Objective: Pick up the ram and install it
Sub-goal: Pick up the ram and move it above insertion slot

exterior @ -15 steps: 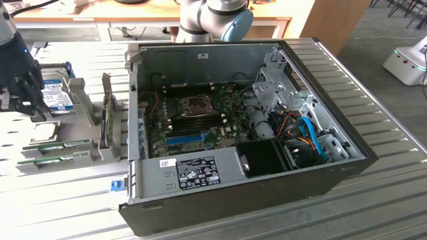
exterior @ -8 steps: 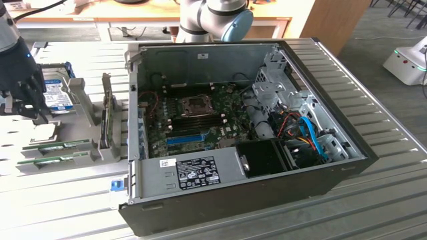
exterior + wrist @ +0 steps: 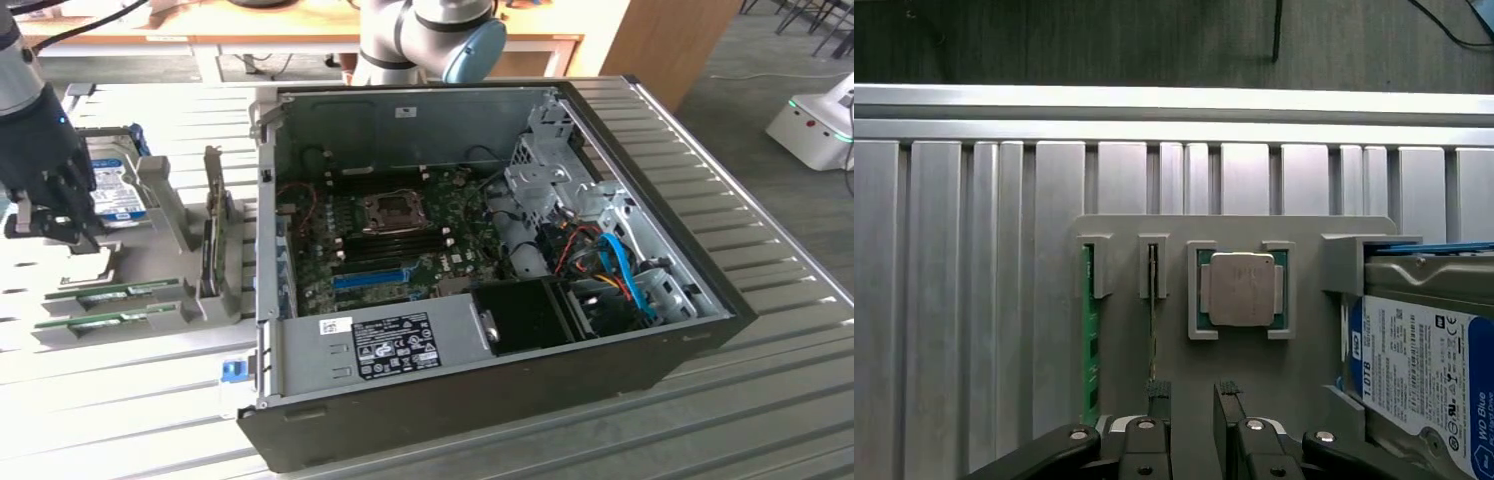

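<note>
Starting nearest us at the exterior view's left, we find two green memory sticks standing on edge in the slots of a grey holder [image 3: 167, 318]. We take the farther one as the ram [image 3: 114, 292], with the second stick [image 3: 91, 321] just beside it on the near side. In the wrist view the ram [image 3: 1153, 320] runs straight toward one fingertip [image 3: 1159, 393], while the second stick [image 3: 1089, 340] lies further out. Both sticks sit in their slots, so we judge the pick not yet made and the whole install left to do.

Just beyond them the gripper [image 3: 51, 230] hangs over the holder with its jaws only partly open and nothing between them. A processor chip [image 3: 1242, 288] rests in its own pocket past the ram. Farther on stands a hard drive [image 3: 114, 195] with a blue label. To the right we see the upright expansion card [image 3: 214, 235], then the open computer case [image 3: 694, 330] with its motherboard [image 3: 400, 225] exposed. The arm's base [image 3: 427, 40] is on the far side.

The sticks show their faces only at a slant. We cannot tell whether the fingertip touches the ram or stops just short of it. The memory slots [image 3: 400, 243] on the motherboard are too small for us to say whether any is filled. The hard drive and the arm's base are cut off by the frame edges.
</note>
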Available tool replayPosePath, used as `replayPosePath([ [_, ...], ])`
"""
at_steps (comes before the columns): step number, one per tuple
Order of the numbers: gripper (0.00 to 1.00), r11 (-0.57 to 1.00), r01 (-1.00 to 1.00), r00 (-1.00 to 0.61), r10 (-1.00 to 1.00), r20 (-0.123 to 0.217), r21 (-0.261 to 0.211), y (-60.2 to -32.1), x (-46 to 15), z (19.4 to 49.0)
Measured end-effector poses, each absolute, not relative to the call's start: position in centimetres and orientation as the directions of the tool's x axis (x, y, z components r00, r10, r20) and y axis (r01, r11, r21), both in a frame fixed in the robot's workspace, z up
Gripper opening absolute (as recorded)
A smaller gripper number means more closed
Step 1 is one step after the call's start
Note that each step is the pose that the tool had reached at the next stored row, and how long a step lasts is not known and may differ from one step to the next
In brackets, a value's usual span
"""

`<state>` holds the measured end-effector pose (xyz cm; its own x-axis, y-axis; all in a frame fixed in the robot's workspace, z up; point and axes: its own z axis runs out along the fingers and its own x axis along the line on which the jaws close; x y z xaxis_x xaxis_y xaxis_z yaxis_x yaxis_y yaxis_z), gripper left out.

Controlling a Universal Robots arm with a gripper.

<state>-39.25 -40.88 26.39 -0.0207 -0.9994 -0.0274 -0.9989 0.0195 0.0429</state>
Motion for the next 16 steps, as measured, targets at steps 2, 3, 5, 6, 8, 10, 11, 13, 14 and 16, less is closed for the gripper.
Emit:
replayPosePath([
  [2, 0.31, 0.020, -0.999, -0.021, -0.999, -0.027, 0.043, -40.9, -39.2, 26.2],
  [3, 0.31, 0.020, -0.999, -0.021, -0.999, -0.027, 0.043, -40.9, -39.2, 26.1],
  [5, 0.31, 0.019, -0.999, -0.021, -0.999, -0.027, 0.043, -40.9, -39.2, 25.9],
  [6, 0.31, 0.019, -0.999, -0.021, -0.999, -0.027, 0.043, -40.9, -39.2, 25.8],
  [8, 0.31, 0.020, -0.999, -0.021, -0.999, -0.027, 0.043, -40.9, -39.2, 25.6],
  [10, 0.31, 0.020, -0.999, -0.021, -0.999, -0.027, 0.043, -40.9, -39.2, 25.4],
  [11, 0.31, 0.019, -0.999, -0.021, -0.999, -0.027, 0.043, -40.9, -39.2, 25.3],
  [13, 0.31, 0.019, -0.999, -0.021, -0.999, -0.027, 0.043, -40.9, -39.2, 25.1],
  [14, 0.31, 0.019, -0.999, -0.021, -0.999, -0.027, 0.043, -40.9, -39.2, 25.0],
  [16, 0.31, 0.020, -0.999, -0.021, -0.999, -0.027, 0.043, -40.9, -39.2, 24.8],
])
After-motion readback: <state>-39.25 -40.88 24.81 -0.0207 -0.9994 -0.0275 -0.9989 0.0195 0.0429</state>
